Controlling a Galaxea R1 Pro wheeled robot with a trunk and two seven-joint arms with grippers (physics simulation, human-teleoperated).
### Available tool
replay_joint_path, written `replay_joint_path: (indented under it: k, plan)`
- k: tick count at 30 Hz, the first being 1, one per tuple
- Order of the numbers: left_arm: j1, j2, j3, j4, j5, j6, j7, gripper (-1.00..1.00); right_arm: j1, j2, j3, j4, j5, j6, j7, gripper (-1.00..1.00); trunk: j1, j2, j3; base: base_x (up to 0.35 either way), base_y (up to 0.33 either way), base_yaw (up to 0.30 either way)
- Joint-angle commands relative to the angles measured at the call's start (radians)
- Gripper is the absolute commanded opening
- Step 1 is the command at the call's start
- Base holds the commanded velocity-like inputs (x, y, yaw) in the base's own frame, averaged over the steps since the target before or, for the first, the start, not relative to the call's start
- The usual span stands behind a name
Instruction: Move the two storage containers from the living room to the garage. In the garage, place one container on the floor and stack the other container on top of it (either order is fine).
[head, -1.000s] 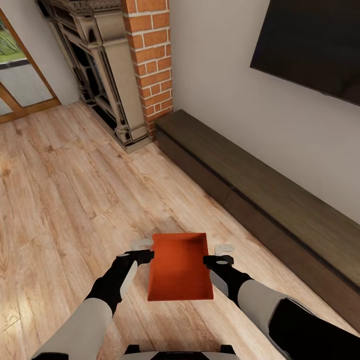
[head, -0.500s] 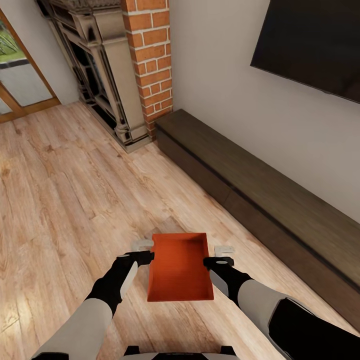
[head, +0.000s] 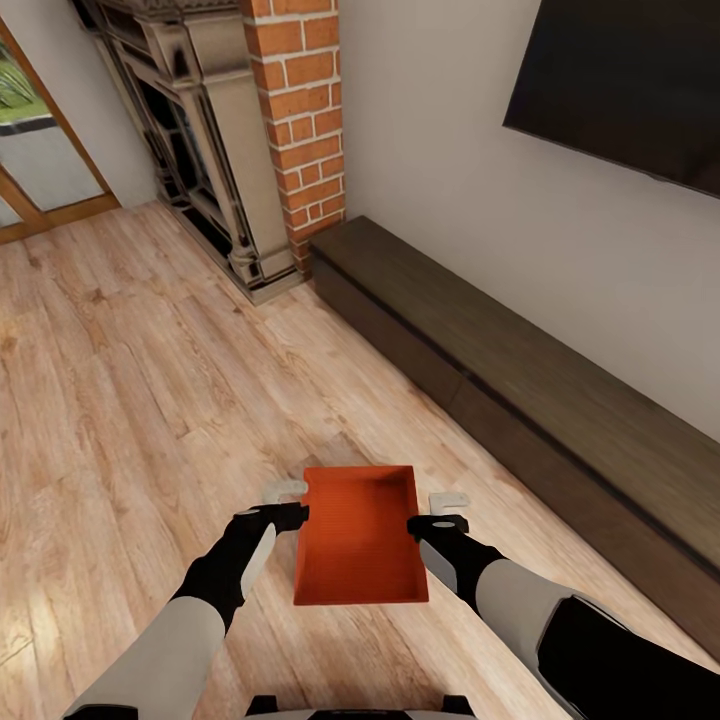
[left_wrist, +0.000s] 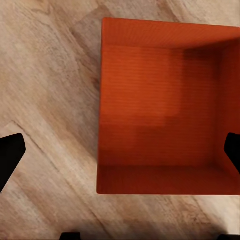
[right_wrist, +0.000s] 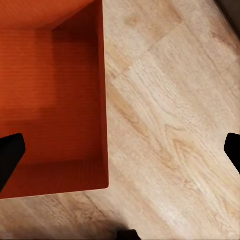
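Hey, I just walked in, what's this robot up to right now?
The robot is in a living room with a wood plank floor, facing a brick chimney, a low dark cabinet and a wall TV. An empty orange-red bin sits between its arms. The left tool and right tool are at the bin's two side walls, each spread wide with one finger over the bin and one outside. Whether the bin is lifted can't be told.

Home living room: brick chimney (head: 300, 110), fireplace (head: 190, 150), wall TV (head: 630, 90).
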Motion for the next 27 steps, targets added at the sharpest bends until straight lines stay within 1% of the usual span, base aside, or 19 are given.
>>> replay_joint_path:
  k: [1, 20, 27]
  plan:
    - [0.000, -0.001, 0.001, -0.001, 0.006, 0.007, 0.004, 1.00, -0.001, 0.000, 0.008, -0.002, -0.004, 0.007, -0.007, 1.00, 0.004, -0.008, -0.004, 0.000, 0.000, 0.000]
    - [0.000, 0.000, 0.001, 0.012, 0.015, 0.011, 0.004, 1.00, -0.001, 0.000, 0.008, -0.002, -0.004, 0.006, -0.007, 1.00, 0.077, -0.141, -0.063, 0.000, 0.000, 0.000]
    - [0.000, 0.001, 0.001, 0.022, 0.005, 0.010, 0.004, 1.00, -0.001, 0.000, 0.008, -0.002, -0.004, 0.006, -0.007, 1.00, 0.104, -0.190, -0.085, 0.000, 0.000, 0.000]
